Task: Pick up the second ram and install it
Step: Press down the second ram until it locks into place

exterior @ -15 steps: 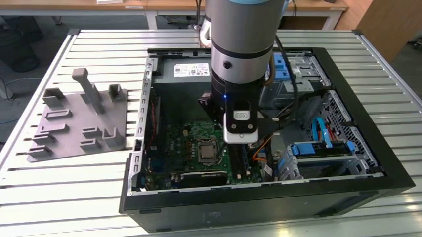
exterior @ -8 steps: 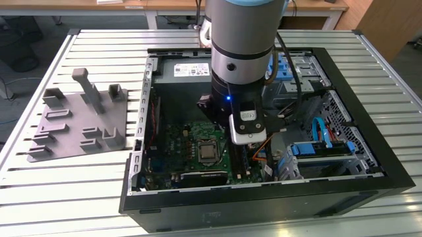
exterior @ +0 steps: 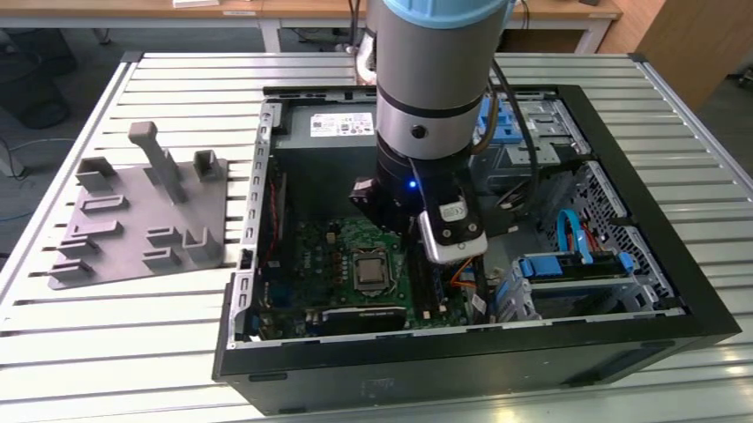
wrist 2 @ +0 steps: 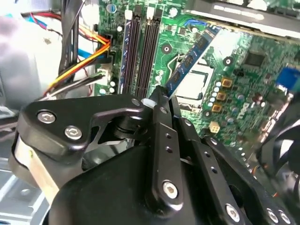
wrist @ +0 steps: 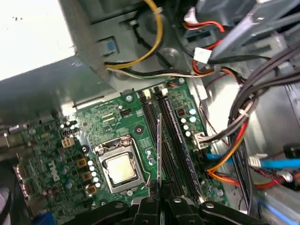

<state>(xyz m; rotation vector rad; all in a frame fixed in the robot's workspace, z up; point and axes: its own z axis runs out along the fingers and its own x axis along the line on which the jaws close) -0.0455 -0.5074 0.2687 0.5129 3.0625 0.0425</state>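
We logged the gripper (wrist 2: 161, 96) clamped on the second ram (wrist 2: 190, 58), which it held edge-on above the green motherboard (wrist: 117, 117), between the CPU socket (wrist: 119, 166) and the long black memory slots (wrist: 171, 136). In the exterior view the arm (exterior: 429, 97) reached down into the open computer case (exterior: 636, 176); gray holder blocks (exterior: 141, 211) sat on the slatted table (exterior: 706, 229).

A robotics lab or workshop; slatted metal table (exterior: 141, 344) carrying an opened computer case (exterior: 659, 291); gray fixture tray (exterior: 130, 229); wooden desks (exterior: 130, 9) behind.
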